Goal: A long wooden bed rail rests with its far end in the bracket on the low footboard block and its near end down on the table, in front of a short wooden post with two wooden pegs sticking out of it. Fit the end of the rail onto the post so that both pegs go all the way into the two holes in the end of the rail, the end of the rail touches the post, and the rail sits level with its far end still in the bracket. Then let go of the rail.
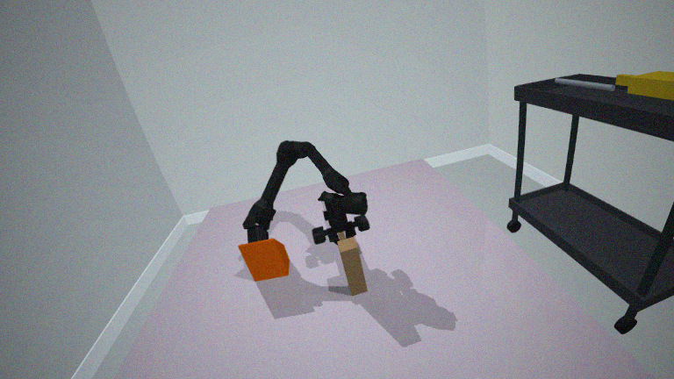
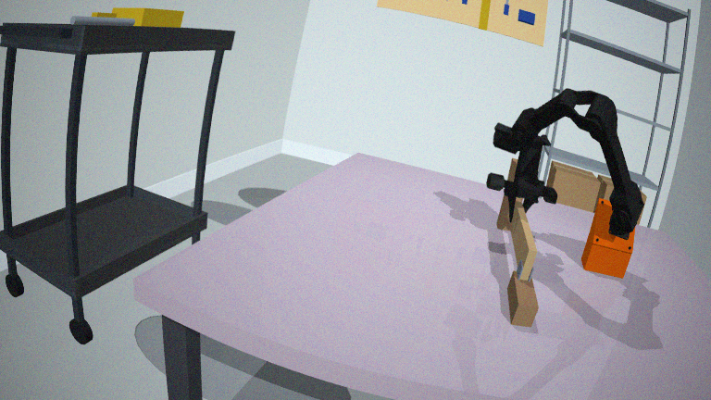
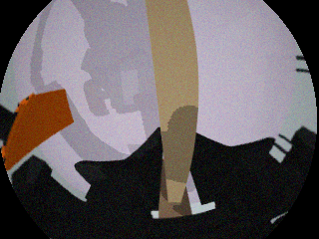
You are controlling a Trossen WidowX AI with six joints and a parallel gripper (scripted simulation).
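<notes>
The gripper points down and is shut on the long wooden rail, close to the rail's post end. The rail's other end sits in the grey metal bracket on the low footboard block. The rail looks raised off the table and roughly level. The wooden post stands upright just beyond the gripper, in line with the rail. The pegs, the holes and the joint between rail and post are hidden, so contact or a gap cannot be told.
An orange block is the arm's base, to one side of the rail. A black cart, a metal shelf and brown boxes stand around the pink table.
</notes>
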